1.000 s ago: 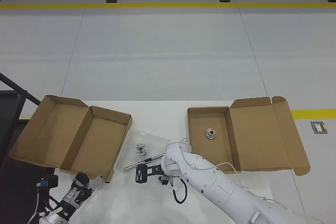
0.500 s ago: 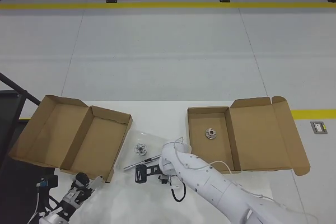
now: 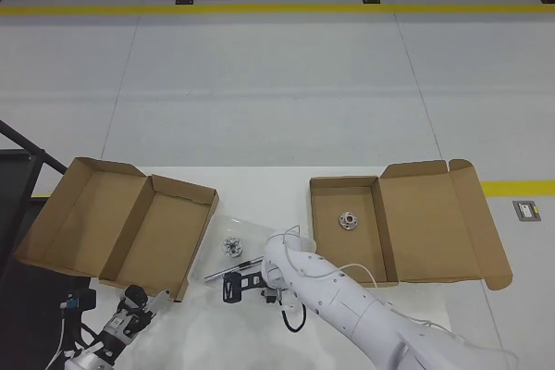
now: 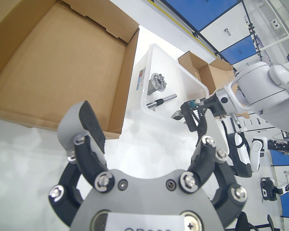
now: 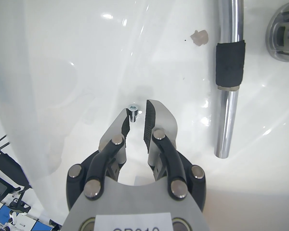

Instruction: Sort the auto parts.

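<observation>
Right gripper (image 5: 139, 111), with ribbed black pads on flat metal fingers, is hanging low inside the clear, glossy plastic tray (image 5: 86, 49). Its jaws are standing narrowly parted, gripping nothing. A small threaded bolt (image 5: 133, 112) is lying against the tip of one finger. Beside it, a polished chrome rod (image 5: 227, 49) wrapped with a matte black band is resting on the tray floor, and a round machined hub (image 5: 283, 37) is sitting just beyond the rod. Left gripper (image 4: 141, 118) is hovering with its fingers spread wide over the white table (image 4: 26, 157), near the corner of the left cardboard box (image 3: 157, 240). The right cardboard box (image 3: 351, 245) is holding a flanged metal disc (image 3: 349, 220).
</observation>
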